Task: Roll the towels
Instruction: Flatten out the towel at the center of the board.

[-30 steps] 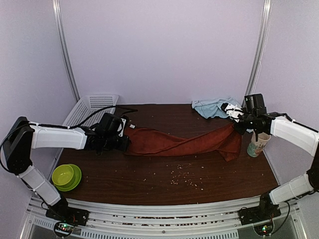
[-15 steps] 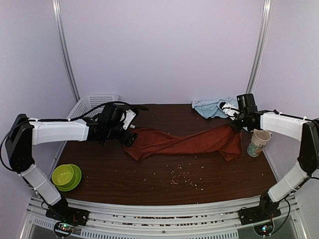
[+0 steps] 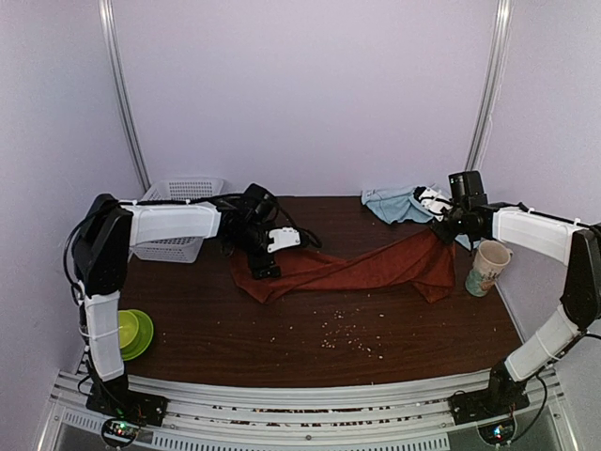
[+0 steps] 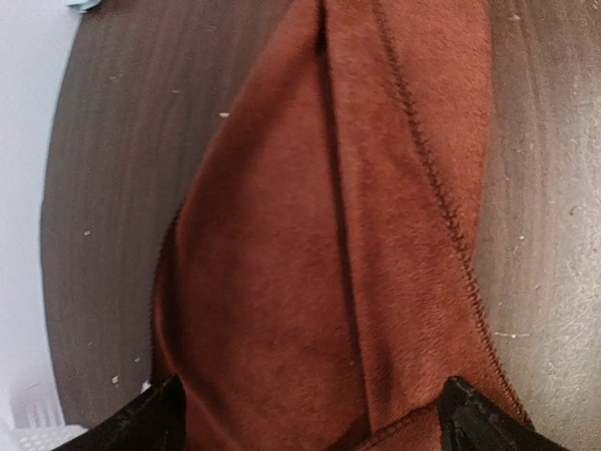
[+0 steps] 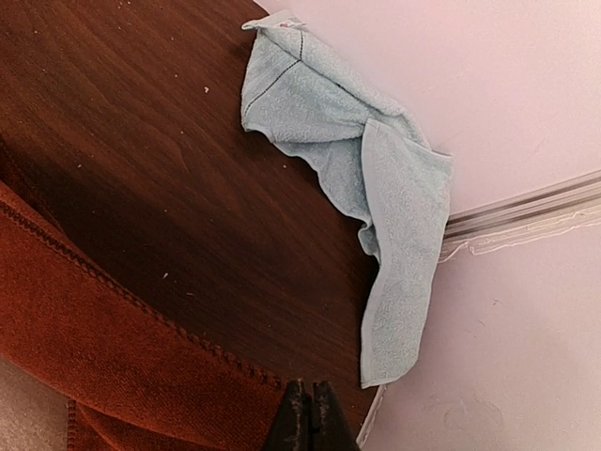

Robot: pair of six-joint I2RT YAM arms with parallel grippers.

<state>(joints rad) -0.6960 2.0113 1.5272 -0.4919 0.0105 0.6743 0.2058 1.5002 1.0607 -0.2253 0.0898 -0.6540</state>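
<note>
The left fingers point(image 4: 141, 425) were spread wide above the left end of the rust-red towel point(image 3: 357, 268), with nothing gripped. The right fingers point(image 5: 299, 418) were pinched together on its raised right end. The towel was stretched across the counter point(image 3: 282, 338); the light-blue towel point(image 3: 399, 202) was crumpled at the back-right corner.

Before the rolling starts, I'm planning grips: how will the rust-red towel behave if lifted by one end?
Probably floppy: the rust-red towel lies in soft folds and sags from its end raised at the right claw. Likely light, since that small pinch holds the end up. Pushed, its fuzzy cloth would probably bunch rather than slide.
</note>
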